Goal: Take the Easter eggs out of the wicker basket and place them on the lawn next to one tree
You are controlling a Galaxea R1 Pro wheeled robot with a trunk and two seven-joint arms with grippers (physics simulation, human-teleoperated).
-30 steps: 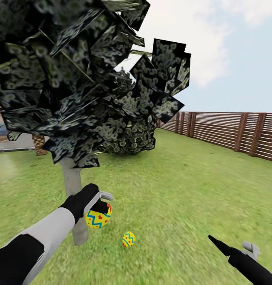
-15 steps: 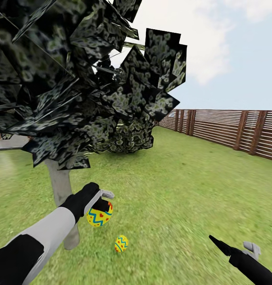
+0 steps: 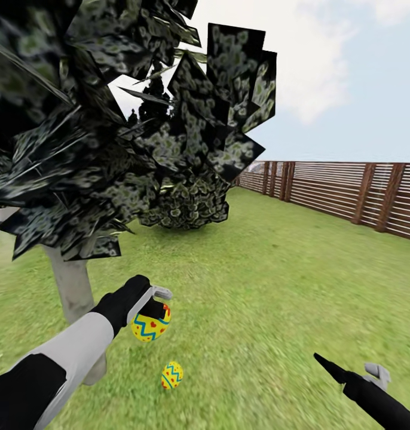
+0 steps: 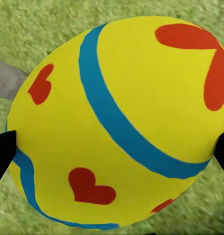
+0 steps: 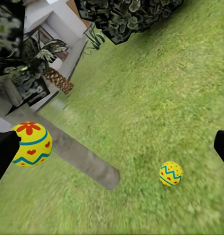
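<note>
My left gripper (image 3: pixel 152 309) is shut on a yellow Easter egg (image 3: pixel 150 326) with blue zigzags and red hearts, held above the lawn (image 3: pixel 259 280) just right of the tree's pale grey trunk (image 3: pixel 72 289). In the left wrist view this egg (image 4: pixel 116 127) sits between the black fingertips (image 4: pixel 1 152). Another Easter egg (image 3: pixel 172 375) lies on the grass below it, close to the trunk, and appears in the right wrist view (image 5: pixel 170 174) too. My right gripper (image 3: pixel 348 367) hangs open low on the right, holding nothing. The wicker basket is out of view.
The tree's dark, angular crown (image 3: pixel 109 119) hangs low over the upper left. A brown slatted fence (image 3: pixel 348 194) runs along the right. A white house (image 5: pixel 58 24) and a scaly palm trunk (image 5: pixel 58 78) stand beyond the tree. Open grass stretches ahead and to the right.
The whole picture has shifted, so the camera moved: trunk and lying egg now sit further left in view. My left gripper still holds its egg, and the right arm keeps its pose.
</note>
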